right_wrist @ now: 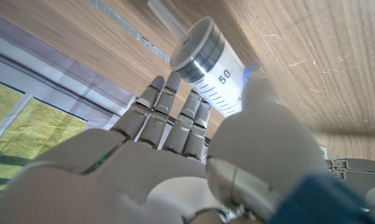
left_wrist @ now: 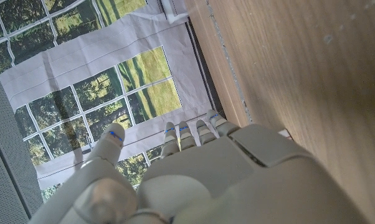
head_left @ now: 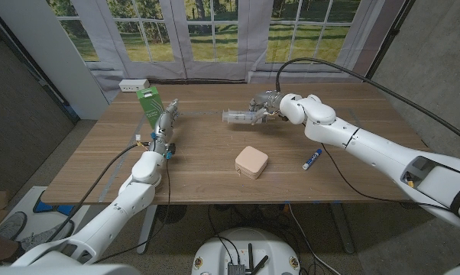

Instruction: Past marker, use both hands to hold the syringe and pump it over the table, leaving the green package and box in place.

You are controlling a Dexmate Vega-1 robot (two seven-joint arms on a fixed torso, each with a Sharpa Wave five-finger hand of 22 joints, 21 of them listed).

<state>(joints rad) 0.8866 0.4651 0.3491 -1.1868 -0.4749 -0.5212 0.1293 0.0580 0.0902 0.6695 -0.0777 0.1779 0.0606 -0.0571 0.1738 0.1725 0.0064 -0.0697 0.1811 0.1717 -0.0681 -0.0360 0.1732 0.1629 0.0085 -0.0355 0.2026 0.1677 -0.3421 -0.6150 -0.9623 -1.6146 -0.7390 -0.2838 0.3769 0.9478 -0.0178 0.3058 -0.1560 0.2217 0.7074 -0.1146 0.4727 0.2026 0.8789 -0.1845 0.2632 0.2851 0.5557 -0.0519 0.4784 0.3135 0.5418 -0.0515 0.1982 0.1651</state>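
Nearest the front edge of the wooden table sits a small pink box, with a blue-and-white marker lying to its right. Farther back, the right hand grips the syringe and holds it above the table — the wrist view shows its fingers wrapped round the clear barrel by the "50" mark. Left hand: empty, fingers extended and apart, standing beside the green package, which is upright near the far left edge; whether they touch cannot be told.
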